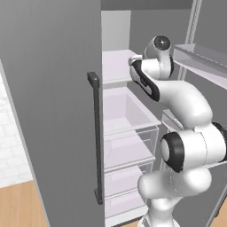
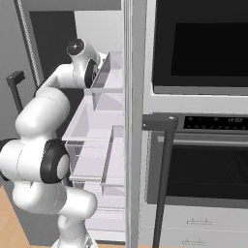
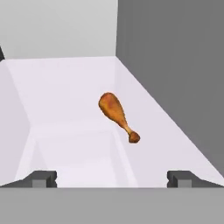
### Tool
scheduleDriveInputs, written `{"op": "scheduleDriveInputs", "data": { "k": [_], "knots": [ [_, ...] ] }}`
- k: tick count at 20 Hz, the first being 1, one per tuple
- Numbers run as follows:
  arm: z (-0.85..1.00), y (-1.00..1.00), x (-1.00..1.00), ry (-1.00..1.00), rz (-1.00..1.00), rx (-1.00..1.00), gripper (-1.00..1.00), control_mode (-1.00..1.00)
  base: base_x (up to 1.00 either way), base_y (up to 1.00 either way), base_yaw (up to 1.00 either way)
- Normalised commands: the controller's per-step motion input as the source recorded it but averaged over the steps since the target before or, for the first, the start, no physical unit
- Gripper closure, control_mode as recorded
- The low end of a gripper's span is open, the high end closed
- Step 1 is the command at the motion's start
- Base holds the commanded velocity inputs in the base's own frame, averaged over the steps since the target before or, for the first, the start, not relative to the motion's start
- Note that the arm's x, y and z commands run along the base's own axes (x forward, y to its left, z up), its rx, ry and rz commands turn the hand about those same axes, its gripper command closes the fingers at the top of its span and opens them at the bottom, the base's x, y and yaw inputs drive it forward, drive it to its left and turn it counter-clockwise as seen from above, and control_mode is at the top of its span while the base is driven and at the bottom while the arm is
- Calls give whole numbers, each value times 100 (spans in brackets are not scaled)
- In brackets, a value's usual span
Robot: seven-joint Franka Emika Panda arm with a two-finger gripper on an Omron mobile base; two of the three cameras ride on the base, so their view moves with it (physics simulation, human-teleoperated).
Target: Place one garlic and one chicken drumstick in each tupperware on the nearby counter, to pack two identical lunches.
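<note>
Item: chicken drumstick (image 3: pixel 117 114), one, lying on the pale fridge shelf (image 3: pixel 65 109), fat end away from the gripper (image 3: pixel 112 179), bone tip toward it. Gripper: jaws wide, holding nothing, short of drumstick.

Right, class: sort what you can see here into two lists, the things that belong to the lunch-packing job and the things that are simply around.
Belongs to the job:
- chicken drumstick, lying on the pale fridge shelf
- gripper, open, short of the drumstick

Just around:
- fridge door with its dark handle
- fridge drawers
- wall oven
- wooden floor
</note>
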Motion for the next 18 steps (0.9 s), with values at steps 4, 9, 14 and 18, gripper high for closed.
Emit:
{"op": "scheduleDriveInputs", "data": {
  "k": [4, 9, 14, 18],
  "knots": [
    [-21, -5, 52, 6, 0, 0, -100, -100, 0, 0, 0],
    [-10, -9, 54, 2, 0, 0, -100, -100, 0, 0, 0],
    [-20, -16, 57, 4, 0, 0, -100, -100, 0, 0, 0],
    [0, -3, 64, 1, 0, 0, -100, -100, 0, 0, 0]
  ]
}}
